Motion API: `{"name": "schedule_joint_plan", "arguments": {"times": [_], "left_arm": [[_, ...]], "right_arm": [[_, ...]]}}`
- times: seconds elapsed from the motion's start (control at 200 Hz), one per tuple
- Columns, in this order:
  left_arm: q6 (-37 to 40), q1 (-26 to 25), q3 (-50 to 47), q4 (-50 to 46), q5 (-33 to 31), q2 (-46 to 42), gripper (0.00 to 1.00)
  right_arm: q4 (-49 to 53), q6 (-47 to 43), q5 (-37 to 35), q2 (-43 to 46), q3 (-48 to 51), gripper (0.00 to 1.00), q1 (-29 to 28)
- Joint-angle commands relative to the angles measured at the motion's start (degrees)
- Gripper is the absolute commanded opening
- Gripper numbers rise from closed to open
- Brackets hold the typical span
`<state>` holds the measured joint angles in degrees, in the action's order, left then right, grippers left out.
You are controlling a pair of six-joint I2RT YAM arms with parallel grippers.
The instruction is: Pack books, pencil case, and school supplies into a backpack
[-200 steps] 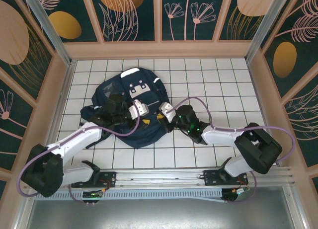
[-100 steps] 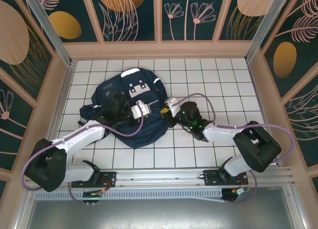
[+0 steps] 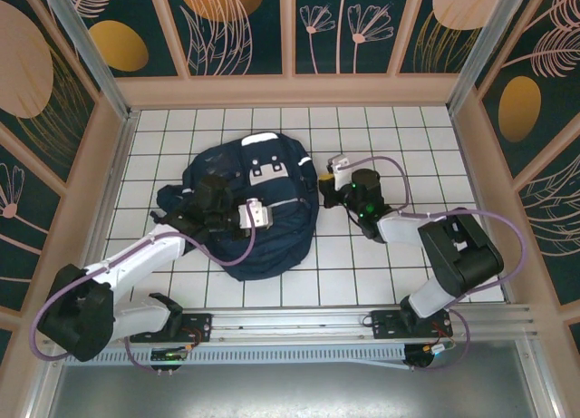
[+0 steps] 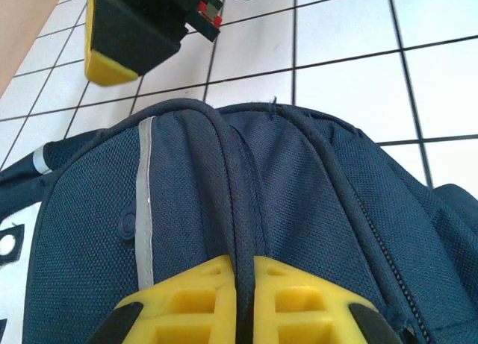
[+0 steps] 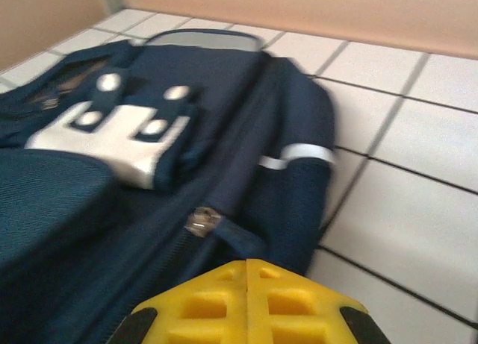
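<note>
The backpack [image 3: 249, 209] lies flat on the desk [image 3: 390, 137], grey patch [image 5: 112, 139] up. Its bulk sits under and ahead of the left fingers [image 4: 224, 295] and just ahead of the right fingers [image 5: 243, 303]. The left fingers are narrowed onto a dark rounded ridge of piping [image 4: 235, 187] that runs up over the bag's top. The ridge passes straight between them, so they seem to be pinching it. That hold probably serves to pin or tug the fabric so the bag cannot slide while the other arm works. From above, the left fingers [image 3: 258, 214] sit on the bag's near half. The right fingers [image 3: 326, 175] are just off its right edge, touching or almost touching it. They are pressed together with nothing between them. A metal zip pull [image 5: 202, 223] hangs just ahead of them and slightly to their left, ungrasped. Their low, closed pose beside the zip suggests either a nudge against the bag's side or a line-up on the pull. Taking the pull would mean opening first. The zip track near the pull looks closed, though the blur leaves that uncertain.
</note>
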<state>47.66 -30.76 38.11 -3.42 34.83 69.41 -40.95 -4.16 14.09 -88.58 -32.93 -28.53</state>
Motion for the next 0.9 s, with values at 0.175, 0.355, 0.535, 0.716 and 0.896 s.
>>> {"name": "schedule_joint_plan", "arguments": {"times": [0.175,0.355,0.535,0.716,0.896], "left_arm": [[12.15,0.25,-1.73,-4.74,2.25,-0.76,0.0],[12.75,0.97,-0.91,-7.33,0.25,-2.07,0.0],[12.14,0.97,-0.05,-6.91,1.93,-1.56,0.0],[11.01,0.97,0.21,-5.02,3.27,-1.14,0.0],[15.6,0.84,0.12,-8.38,4.15,-0.27,0.0]], "right_arm": [[24.07,-40.28,36.14,8.33,0.65,0.44,1.05],[40.32,-52.21,36.77,2.5,-7.81,0.47,1.12],[33.04,-46.44,35.91,-3.34,-10.91,0.47,0.37],[34.3,-47.06,35.18,-6.27,-13.17,0.11,-0.44],[16.17,-29.33,30.3,-3.73,-7.97,0.0,2.34]]}}
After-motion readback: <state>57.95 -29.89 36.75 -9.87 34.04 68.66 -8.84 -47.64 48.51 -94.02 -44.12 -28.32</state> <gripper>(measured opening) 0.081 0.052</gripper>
